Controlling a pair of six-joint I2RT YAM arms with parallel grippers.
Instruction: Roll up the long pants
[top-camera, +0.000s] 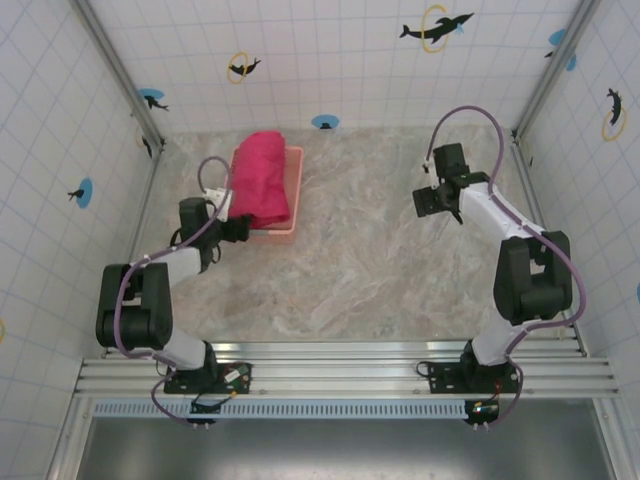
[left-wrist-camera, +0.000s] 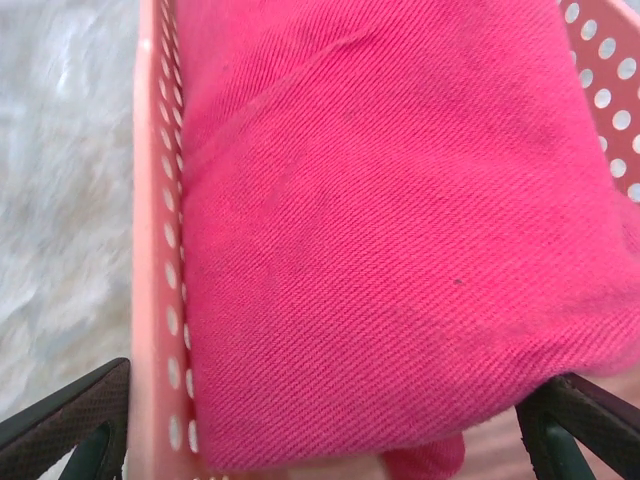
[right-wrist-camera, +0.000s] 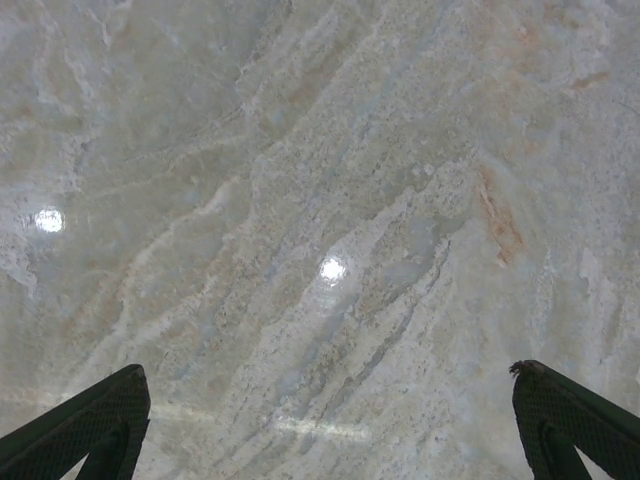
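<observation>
**tabletop_tim:** What's the left gripper (left-wrist-camera: 325, 435) up to, is it on the cloth?

**yam_watcher:** Nope, it's spread wide. On the left wrist cam its two dark fingers (left-wrist-camera: 70, 420) sit way out in the bottom corners with nothing pinched between them. The left one is on the outer side of the basket (left-wrist-camera: 150, 260) wall, over the table (left-wrist-camera: 60, 180). The right one is down by the near edge of the bundle, and I honestly can't tell if it touches the fabric.

**tabletop_tim:** And where are the long pants (left-wrist-camera: 400, 230)?

**yam_watcher:** They're bunched into a fat pink-red bundle lying in that pale pink basket with the holes. It lies against the left wall of the basket, leaving a strip empty along the right side, and humps up above the rim. From the top cam the bundle runs the length of the basket and bulges over the far rim. The basket sits on the far-left part of the marble-look table, and the left gripper is right at its near-left corner.

**tabletop_tim:** Right arm?

**yam_watcher:** The right gripper (right-wrist-camera: 330, 425) is wide open too. Its fingertips are out in the bottom corners of its own cam, with bare tabletop and a couple of light glints under it, and it's holding nothing. The top cam puts it over the far-right side of the table, well apart from the basket and the pants.
</observation>
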